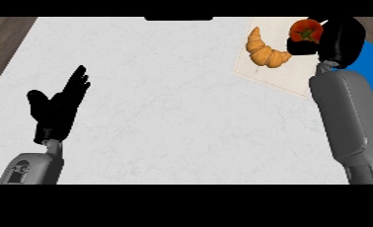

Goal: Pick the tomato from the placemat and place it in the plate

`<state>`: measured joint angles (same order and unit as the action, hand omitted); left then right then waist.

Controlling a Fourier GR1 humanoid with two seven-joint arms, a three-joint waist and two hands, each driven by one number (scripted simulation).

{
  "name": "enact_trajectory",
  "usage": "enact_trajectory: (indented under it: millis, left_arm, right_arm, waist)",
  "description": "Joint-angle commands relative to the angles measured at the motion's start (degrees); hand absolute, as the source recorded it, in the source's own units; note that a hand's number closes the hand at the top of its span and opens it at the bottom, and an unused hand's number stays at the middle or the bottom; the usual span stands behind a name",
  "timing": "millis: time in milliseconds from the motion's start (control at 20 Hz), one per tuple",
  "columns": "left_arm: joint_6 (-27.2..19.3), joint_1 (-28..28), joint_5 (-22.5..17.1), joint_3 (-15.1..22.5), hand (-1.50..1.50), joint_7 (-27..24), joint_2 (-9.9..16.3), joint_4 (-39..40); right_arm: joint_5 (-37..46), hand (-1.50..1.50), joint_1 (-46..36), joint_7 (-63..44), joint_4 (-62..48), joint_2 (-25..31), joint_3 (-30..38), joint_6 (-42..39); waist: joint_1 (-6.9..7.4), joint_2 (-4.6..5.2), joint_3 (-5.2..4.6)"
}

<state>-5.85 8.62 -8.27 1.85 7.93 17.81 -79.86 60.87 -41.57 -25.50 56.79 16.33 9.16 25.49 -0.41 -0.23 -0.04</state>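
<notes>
The red tomato (306, 30) with a green stem sits at the far right of the cream placemat (273, 75). My right hand (336, 40) is right against it, fingers curled around its right and lower side. A blue plate (364, 58) shows partly behind my right hand and forearm at the right edge. My left hand (58, 105) rests open at the left, fingers up.
An orange croissant (265, 51) lies on the placemat just left of the tomato. The white marble counter (160, 88) spreads across the middle. A dark wooden strip (13, 36) runs along the top left corner.
</notes>
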Motion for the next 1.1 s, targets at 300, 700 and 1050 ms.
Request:
enact_trajectory:
  millis: [300, 700, 1050]
  left_arm:
    - [2.15, -0.40, -0.37, -1.38, 0.00, 3.14, 0.17, -4.19]
    - [2.75, 0.79, 2.02, -1.37, 0.00, -1.08, -1.54, 1.21]
    - [3.61, 0.16, 1.52, -2.22, 0.00, -1.31, -1.57, 1.21]
  right_arm:
    - [-8.48, 1.50, 4.64, 5.60, -3.83, 9.67, 10.20, 1.43]
    - [-12.27, 1.50, 3.36, 15.41, -20.58, 17.45, 13.97, -1.19]
    - [-21.61, -1.50, 4.65, 26.79, -30.02, 20.02, 19.51, -10.98]
  waist:
    - [0.90, 0.31, 0.08]
    - [1.41, 0.62, 0.10]
    - [1.57, 0.81, 0.17]
